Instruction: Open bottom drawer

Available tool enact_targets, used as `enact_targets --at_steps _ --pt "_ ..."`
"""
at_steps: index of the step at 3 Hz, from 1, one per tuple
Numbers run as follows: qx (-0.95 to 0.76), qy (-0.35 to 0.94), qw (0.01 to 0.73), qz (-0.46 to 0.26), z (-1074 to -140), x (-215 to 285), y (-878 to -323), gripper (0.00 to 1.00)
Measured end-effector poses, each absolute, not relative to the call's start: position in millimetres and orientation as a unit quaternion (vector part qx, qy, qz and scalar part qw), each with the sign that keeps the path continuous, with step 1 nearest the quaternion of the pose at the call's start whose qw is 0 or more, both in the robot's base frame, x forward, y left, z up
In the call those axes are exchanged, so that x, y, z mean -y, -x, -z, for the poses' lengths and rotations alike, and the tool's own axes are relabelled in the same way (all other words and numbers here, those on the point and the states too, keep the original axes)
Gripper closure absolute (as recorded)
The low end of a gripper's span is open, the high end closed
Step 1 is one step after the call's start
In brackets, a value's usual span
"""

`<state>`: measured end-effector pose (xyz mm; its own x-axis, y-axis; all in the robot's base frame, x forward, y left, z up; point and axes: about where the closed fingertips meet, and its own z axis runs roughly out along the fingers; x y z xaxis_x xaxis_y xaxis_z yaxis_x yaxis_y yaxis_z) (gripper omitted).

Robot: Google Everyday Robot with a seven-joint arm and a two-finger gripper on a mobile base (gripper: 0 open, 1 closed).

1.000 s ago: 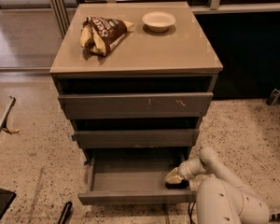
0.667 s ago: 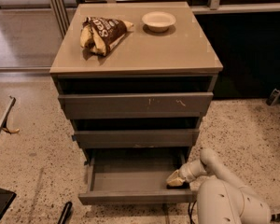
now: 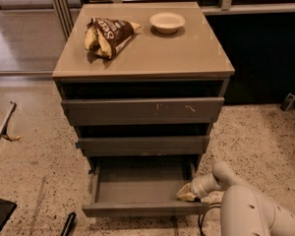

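The bottom drawer (image 3: 137, 208) of the grey cabinet is pulled out, showing its shallow grey box interior, which has nothing in it. Its plain dark-grey front runs along the near edge. My gripper (image 3: 187, 192) is at the drawer's right front corner, its pale tip inside the box next to the right wall. My white arm (image 3: 250, 210) comes in from the lower right. Above are the middle drawer (image 3: 142, 144) with a small blue bit at its left edge and the top drawer (image 3: 142, 110) with pale scratch marks, both pushed in.
On the cabinet top (image 3: 187, 53) lie a brown snack bag (image 3: 107, 33) and a small white bowl (image 3: 167, 21). Speckled floor surrounds the cabinet. A dark object (image 3: 0, 213) sits at the lower left, a dark wall stands to the right.
The gripper has moved slightly toward the front of the drawer. The drawer stands about as far out as before.
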<state>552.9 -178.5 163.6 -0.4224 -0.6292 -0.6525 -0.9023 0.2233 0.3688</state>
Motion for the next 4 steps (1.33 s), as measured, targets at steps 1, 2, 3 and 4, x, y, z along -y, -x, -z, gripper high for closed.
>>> enact_targets --at_steps 1,2,3,4 --pt "-0.754 0.515 0.187 -0.362 -173 172 -534 0.12" --pt "-0.75 0.523 0.186 -0.359 -179 166 -520 0.0" --pt "-0.746 0.53 0.207 -0.345 -196 160 -521 0.0" --pt "-0.741 0.537 0.237 -0.326 -224 156 -530 0.0"
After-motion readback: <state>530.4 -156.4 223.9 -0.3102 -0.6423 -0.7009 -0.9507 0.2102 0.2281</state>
